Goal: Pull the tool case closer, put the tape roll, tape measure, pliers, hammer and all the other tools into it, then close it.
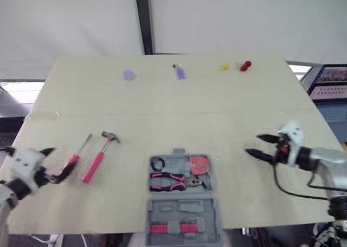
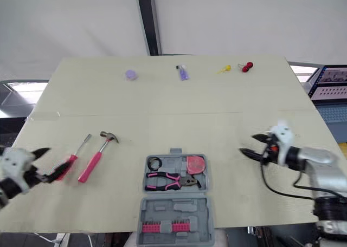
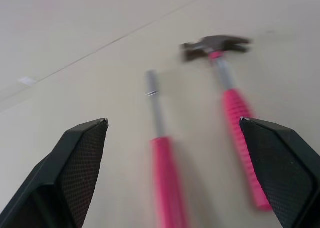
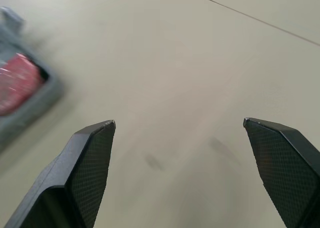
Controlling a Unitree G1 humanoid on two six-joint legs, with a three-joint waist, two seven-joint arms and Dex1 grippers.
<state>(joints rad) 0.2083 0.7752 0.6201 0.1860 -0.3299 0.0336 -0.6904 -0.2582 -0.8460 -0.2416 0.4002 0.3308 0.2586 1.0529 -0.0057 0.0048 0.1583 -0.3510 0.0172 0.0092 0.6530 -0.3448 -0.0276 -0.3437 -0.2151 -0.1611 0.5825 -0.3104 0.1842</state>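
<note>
My left tool [image 1: 57, 162], spread apart, hovering at handle end of screwdriver [image 3: 162, 153]; shaft lying straight ahead; right tool [image 1: 259, 147], also apart, well away.

White housings capping left tool [image 1: 56, 164] and right tool [image 1: 252, 144]; black pointed fingers [image 3: 82, 158] bearing cross-hatched pads; silver right forearm [image 1: 331, 156] gleaming, black cable [image 1: 277, 179] looping beneath.

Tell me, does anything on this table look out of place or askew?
The open tool case sits at the table's near edge, and its lid seems to overhang it. Nothing looks spilled or damaged.
</note>
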